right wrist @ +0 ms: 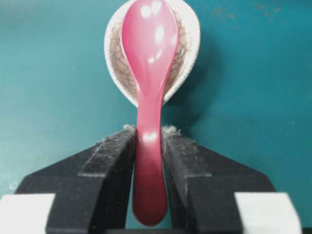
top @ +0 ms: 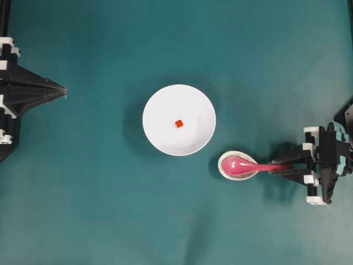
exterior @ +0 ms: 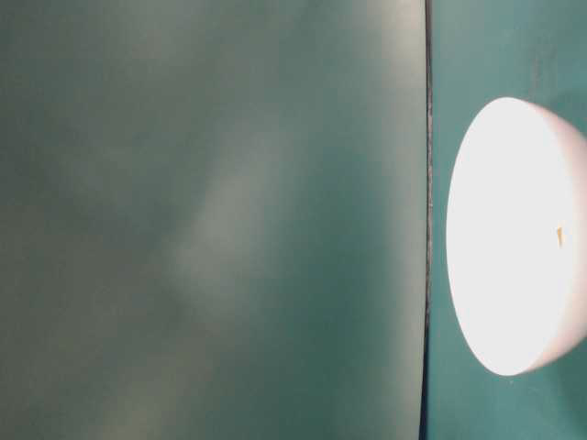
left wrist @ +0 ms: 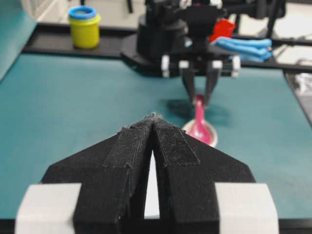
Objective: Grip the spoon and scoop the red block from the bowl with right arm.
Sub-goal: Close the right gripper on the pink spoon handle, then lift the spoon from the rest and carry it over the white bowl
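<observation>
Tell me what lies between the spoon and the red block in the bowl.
Nothing visible. The spoon rests in the small dish, the right gripper around its handle. Only bare table and the bowl rim separate it from the red block.

Bare teal worktop (top: 99, 193) runs wide on most sides of the white bowl (top: 179, 120), so a pincer can pass there; only the small red block (top: 178, 123) sits inside, leaving the bowl's floor otherwise free. Between the bowl and the speckled dish (top: 225, 168) just below and right of it lies a narrow strip of worktop. The pink spoon (top: 251, 164) lies from the dish toward the right pincer (top: 288, 166), whose fingers press both sides of its handle, blocking that lane. The left pincer (top: 62, 90) rests well apart at the left edge, with open worktop between it and the bowl.
</observation>
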Robot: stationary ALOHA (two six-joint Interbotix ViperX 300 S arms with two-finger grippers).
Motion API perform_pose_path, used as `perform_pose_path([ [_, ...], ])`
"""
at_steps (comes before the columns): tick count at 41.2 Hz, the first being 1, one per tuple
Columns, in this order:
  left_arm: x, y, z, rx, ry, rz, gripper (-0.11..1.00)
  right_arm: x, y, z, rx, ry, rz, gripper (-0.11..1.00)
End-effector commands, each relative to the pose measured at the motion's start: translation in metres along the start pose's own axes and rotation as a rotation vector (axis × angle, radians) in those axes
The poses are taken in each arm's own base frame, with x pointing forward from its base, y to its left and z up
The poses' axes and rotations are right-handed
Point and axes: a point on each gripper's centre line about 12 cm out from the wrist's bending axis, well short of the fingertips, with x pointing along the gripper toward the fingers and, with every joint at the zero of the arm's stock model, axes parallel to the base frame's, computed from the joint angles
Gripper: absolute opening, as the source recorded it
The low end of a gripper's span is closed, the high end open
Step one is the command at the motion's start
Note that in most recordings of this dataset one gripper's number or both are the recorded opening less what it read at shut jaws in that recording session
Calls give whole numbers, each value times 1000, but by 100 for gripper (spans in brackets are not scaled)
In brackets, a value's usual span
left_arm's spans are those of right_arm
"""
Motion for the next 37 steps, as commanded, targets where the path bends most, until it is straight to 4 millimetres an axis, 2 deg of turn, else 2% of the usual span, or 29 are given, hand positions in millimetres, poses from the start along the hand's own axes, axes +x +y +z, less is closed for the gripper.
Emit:
perform_pose_path([
  [1, 3, 0, 9, 2, -20, 2, 0, 0, 3, 3, 3, -18, 13, 29],
  [19, 3, 0, 10, 0, -23, 2, 0, 0, 5, 5, 7, -23, 18, 27],
  [37, 3, 0, 9, -1, -9, 3, 0, -22, 10, 45, 11, -107, 100, 24],
])
